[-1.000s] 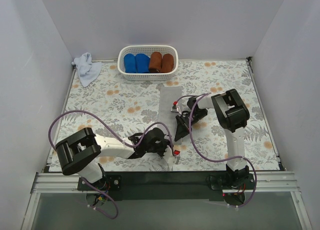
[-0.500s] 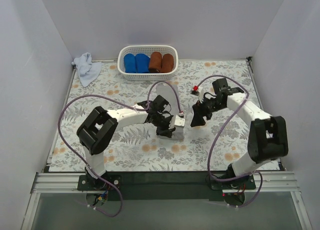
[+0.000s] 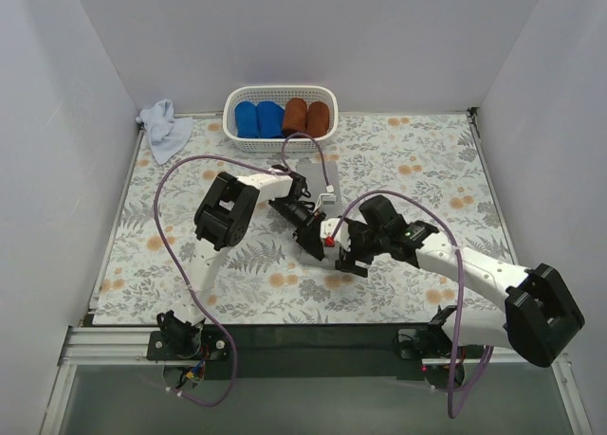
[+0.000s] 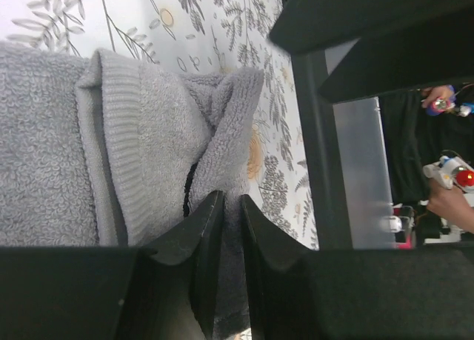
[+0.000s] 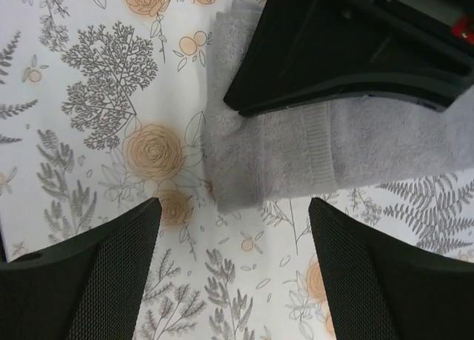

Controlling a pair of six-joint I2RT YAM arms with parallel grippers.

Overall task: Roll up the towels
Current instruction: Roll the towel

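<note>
Grey towel (image 5: 281, 158) lies partly folded at centre; pale blue towel (image 3: 163, 127) crumpled far-left.

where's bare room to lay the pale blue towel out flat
Far right: bare table between basket and right edge. Also the left strip outside the left arm. Crowded mid-table, where left gripper and right gripper meet at the grey towel.

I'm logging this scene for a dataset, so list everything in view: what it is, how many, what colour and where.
grey towel: one, mid-grey, table centre, partly folded
pale blue towel: one, pale blue, crumpled at the far left corner
basket: one, white, far edge
blue cloth rolls: two, bright blue, basket's left half
brown cloth rolls: two, rust-brown, basket's right half
tablecloth: one, white floral print, covering the table
left claw: one, black, pinching the grey towel's fold
right claw: one, black, open over the grey towel's end
</note>
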